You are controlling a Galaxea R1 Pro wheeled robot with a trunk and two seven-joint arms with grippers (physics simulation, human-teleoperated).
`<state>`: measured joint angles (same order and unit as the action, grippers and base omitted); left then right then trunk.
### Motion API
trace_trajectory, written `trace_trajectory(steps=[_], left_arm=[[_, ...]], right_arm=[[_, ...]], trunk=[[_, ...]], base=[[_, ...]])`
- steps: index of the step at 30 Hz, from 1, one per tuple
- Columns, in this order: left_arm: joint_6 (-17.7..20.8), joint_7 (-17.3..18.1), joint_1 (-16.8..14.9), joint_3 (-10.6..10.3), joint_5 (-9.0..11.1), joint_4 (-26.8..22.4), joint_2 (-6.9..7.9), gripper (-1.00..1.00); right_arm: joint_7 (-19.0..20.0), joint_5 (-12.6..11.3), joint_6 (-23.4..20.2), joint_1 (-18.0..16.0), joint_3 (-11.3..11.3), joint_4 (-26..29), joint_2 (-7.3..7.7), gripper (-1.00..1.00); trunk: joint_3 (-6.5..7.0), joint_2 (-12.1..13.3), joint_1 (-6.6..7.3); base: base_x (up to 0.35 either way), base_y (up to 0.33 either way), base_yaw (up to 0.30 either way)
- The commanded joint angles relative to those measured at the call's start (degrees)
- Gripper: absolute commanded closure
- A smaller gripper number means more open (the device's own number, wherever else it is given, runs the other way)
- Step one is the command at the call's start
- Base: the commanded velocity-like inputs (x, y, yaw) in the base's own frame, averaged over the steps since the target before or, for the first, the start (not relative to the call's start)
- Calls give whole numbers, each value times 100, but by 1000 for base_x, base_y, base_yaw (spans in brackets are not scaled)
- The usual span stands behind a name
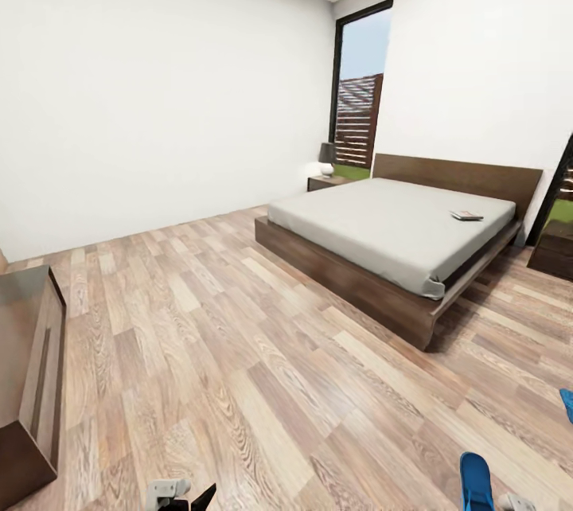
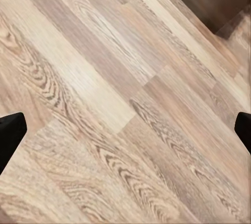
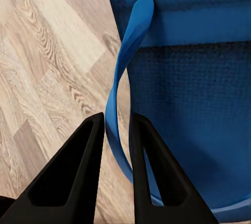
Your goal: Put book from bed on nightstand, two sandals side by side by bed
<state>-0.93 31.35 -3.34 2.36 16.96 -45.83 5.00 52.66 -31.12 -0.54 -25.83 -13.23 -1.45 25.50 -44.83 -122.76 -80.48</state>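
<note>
One sandal [image 3: 178, 93] held by strap in right gripper [image 3: 117, 135], fingers nearly closed; second sandal [image 1: 567, 403] probably at floor's edge. Left gripper [image 2: 125, 130] wide, empty. Book [image 1: 466, 216] still on bed [image 1: 382, 232]; nothing placed yet.

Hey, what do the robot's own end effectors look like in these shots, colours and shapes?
The right end effector has two black, matte fingers, wedge-shaped and tapering to blunt tips, with recessed panels along their sides. Of the left end effector, two black finger tips show at the frame's edges. In the head view its body is light grey with a black finger. No cables or markings are visible.
</note>
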Motion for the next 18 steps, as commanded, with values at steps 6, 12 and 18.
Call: trace_trajectory(steps=[6,12,18], left_arm=[[-3,28,-6,10,26,4,0,-100],[-3,29,-3,10,27,4,0,-100],[-3,29,-4,10,27,4,0,-100]], right_arm=[[43,-69,-17,-10,-39,-21,-1,100],[43,-69,-17,-10,-39,-22,-1,100],[43,-69,-17,-10,-40,-22,-1,100]], trunk=[[-23,-3,1],[-41,-3,1],[-58,-3,1]], base=[[0,0,-260],[0,0,-260],[0,0,-262]])
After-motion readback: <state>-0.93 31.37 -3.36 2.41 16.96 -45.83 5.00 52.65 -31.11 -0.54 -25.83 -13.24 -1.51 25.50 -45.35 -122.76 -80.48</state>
